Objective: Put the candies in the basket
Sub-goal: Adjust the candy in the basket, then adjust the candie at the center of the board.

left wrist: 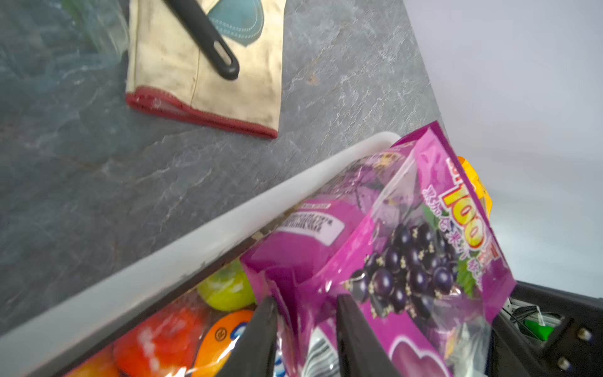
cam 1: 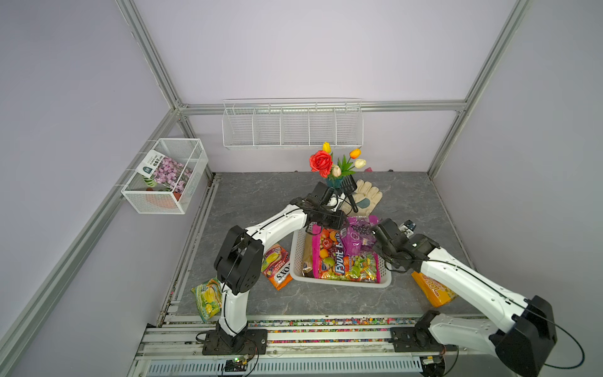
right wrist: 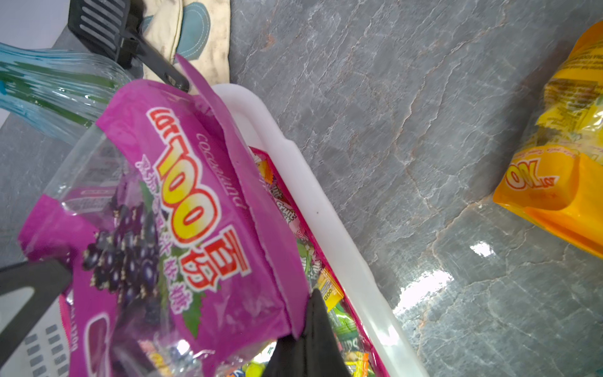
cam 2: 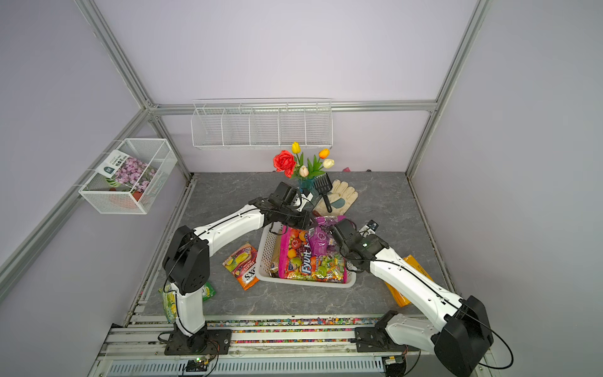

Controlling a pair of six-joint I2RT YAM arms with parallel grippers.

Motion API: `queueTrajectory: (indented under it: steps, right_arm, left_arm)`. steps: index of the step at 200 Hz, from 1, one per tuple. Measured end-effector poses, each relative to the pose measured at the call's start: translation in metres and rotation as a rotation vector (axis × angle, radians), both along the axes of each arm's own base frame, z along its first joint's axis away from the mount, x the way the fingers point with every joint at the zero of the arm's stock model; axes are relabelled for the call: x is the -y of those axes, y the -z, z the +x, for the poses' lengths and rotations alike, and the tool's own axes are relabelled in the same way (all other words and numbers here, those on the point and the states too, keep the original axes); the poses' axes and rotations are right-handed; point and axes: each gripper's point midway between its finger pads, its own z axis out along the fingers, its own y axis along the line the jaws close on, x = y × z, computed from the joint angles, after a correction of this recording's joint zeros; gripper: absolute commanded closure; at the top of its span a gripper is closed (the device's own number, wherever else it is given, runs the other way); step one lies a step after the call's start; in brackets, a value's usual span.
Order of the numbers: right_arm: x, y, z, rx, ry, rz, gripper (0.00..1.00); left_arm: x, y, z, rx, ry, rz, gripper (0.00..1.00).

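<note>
White arm shells (cam 1: 277, 223), black joint housings (cam 1: 239, 261), black screwed base plates (cam 1: 256, 339).

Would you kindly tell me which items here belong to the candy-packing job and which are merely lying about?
Job: basket, purple grape bag, Fruit bag, orange FOX'S bag, green bag, yellow-orange bag.
Lying about: flower vase, glove, black scoop, wire-mesh box, wire rack.
</note>
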Motion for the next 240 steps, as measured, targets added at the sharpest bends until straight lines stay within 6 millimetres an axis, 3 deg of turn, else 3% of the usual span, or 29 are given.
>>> queueTrajectory:
  steps: [33, 55, 85, 117, 152, 185, 210, 240]
  right_arm:
    - [0.009, -0.004, -0.008, -0.011, -0.032, -0.049, 0.37]
    - [0.023, -0.005, -0.021, -0.047, -0.043, -0.109, 0.27]
    - [0.049, -0.009, -0.042, -0.104, -0.021, -0.168, 0.3]
    - [0.088, -0.012, -0.062, -0.167, 0.088, -0.165, 0.39]
    - [0.123, 0.011, -0.086, -0.309, 0.203, -0.148, 0.45]
    - [0.125, 0.033, -0.095, -0.403, 0.179, -0.135, 0.52]
    - [0.117, 0.052, -0.094, -0.455, 0.137, -0.112, 0.56]
    - [0.117, 0.061, -0.088, -0.47, 0.125, -0.125, 0.56]
  left_arm:
    - [0.003, -0.008, 0.003, 0.031, -0.002, -0.026, 0.62]
    - [-0.002, -0.011, -0.002, 0.037, 0.0, -0.032, 0.59]
    - [-0.008, -0.02, -0.011, 0.042, 0.002, -0.04, 0.55]
    - [-0.013, -0.042, -0.02, 0.089, 0.01, -0.06, 0.52]
    - [-0.012, -0.058, -0.043, 0.14, 0.063, -0.068, 0.52]
    - [-0.021, -0.036, -0.066, 0.138, 0.121, -0.023, 0.52]
    - [-0.03, -0.017, -0.072, 0.138, 0.149, 0.026, 0.52]
    - [-0.037, -0.008, -0.077, 0.154, 0.17, 0.05, 0.52]
